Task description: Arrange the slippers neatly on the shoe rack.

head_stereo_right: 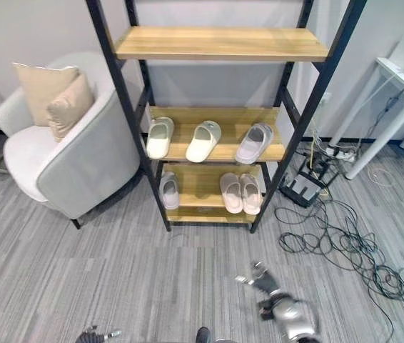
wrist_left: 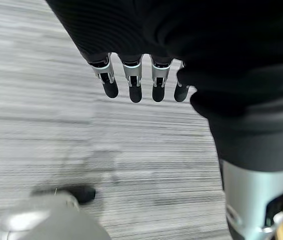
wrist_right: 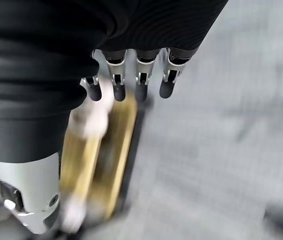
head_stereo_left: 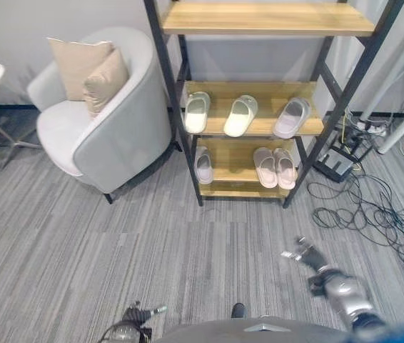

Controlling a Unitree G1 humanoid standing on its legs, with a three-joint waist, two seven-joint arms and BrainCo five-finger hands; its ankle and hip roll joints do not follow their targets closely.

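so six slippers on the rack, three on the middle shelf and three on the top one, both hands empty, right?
Not quite: the other three slippers sit on the bottom shelf; the top shelf is bare. Left eye view shows it. The rest stands.

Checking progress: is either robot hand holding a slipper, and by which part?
Nothing is held: the left robot hand and right robot hand are open and empty.

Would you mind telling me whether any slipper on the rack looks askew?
On the middle shelf, the pinkish slipper at the right end lies angled, like the pale slipper beside it. The pink pair below sits neatly.
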